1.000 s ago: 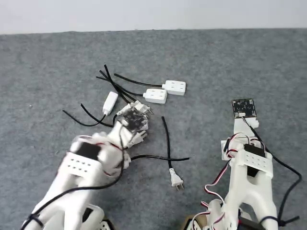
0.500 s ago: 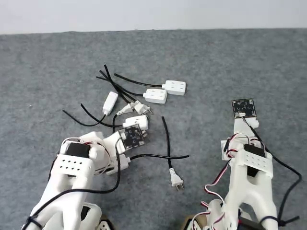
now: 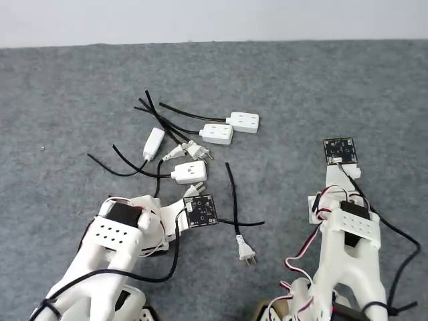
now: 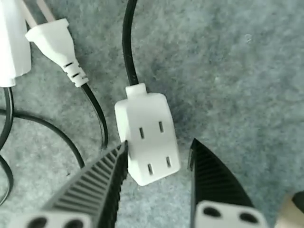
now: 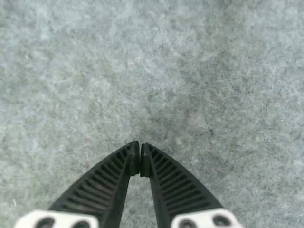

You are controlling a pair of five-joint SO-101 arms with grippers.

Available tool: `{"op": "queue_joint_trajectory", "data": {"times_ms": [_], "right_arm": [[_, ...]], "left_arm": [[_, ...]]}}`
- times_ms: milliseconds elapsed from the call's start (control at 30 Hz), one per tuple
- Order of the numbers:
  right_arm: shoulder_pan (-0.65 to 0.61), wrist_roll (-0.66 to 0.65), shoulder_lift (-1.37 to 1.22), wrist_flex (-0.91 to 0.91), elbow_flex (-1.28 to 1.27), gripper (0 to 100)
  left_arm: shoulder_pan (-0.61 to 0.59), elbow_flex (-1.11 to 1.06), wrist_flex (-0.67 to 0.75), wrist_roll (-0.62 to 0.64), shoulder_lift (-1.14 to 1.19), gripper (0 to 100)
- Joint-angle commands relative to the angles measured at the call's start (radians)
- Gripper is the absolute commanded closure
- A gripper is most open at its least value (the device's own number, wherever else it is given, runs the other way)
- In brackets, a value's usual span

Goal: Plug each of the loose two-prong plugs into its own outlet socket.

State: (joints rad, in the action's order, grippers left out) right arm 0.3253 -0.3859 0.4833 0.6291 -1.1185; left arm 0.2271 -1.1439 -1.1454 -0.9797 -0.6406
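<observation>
A white outlet socket (image 4: 147,145) lies face up on the grey carpet, its black cord leading away. My left gripper (image 4: 156,152) is open and straddles it, one finger (image 4: 102,185) touching its edge and the other a little apart. In the high view this socket (image 3: 189,172) lies hidden beneath the left arm's wrist (image 3: 200,212). A white two-prong plug (image 4: 54,42) lies nearby, also visible from above (image 3: 192,151). A black-corded plug (image 3: 245,253) lies alone toward the front. My right gripper (image 5: 139,159) is shut over bare carpet.
Two more white sockets (image 3: 217,134) (image 3: 243,122) lie side by side farther back. A slim white plug (image 3: 154,143) sits among several tangled black cords (image 3: 160,120). The right arm (image 3: 351,224) stands at the right, apart from all the cords.
My left arm has pulled back toward the front from over the plug tangle, and a white socket now lies uncovered on the carpet. The right arm has not moved.
</observation>
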Motion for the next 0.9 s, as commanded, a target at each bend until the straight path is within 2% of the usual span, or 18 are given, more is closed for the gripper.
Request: {"op": "queue_joint_trajectory", "data": {"times_ms": [0,133,300,667,733,867], "right_arm": [[-0.012,-0.011,0.002,-0.001,0.020,98.9],[-0.010,-0.011,0.002,0.001,0.020,98.9],[-0.008,-0.011,0.002,0.002,0.020,98.9],[-0.008,-0.011,0.002,0.002,0.020,98.9],[-0.008,-0.011,0.002,0.002,0.020,98.9],[-0.008,-0.011,0.002,0.001,0.020,98.9]], "left_arm": [[0.005,0.008,-0.011,-0.008,-0.006,80],[0.003,0.004,-0.009,-0.008,-0.005,80],[0.003,-0.074,0.095,-0.005,-0.005,80],[0.009,-0.079,0.152,0.138,-0.005,81],[0.015,-0.088,0.153,0.186,-0.005,85],[0.089,-0.093,0.147,0.292,-0.005,99]]}}
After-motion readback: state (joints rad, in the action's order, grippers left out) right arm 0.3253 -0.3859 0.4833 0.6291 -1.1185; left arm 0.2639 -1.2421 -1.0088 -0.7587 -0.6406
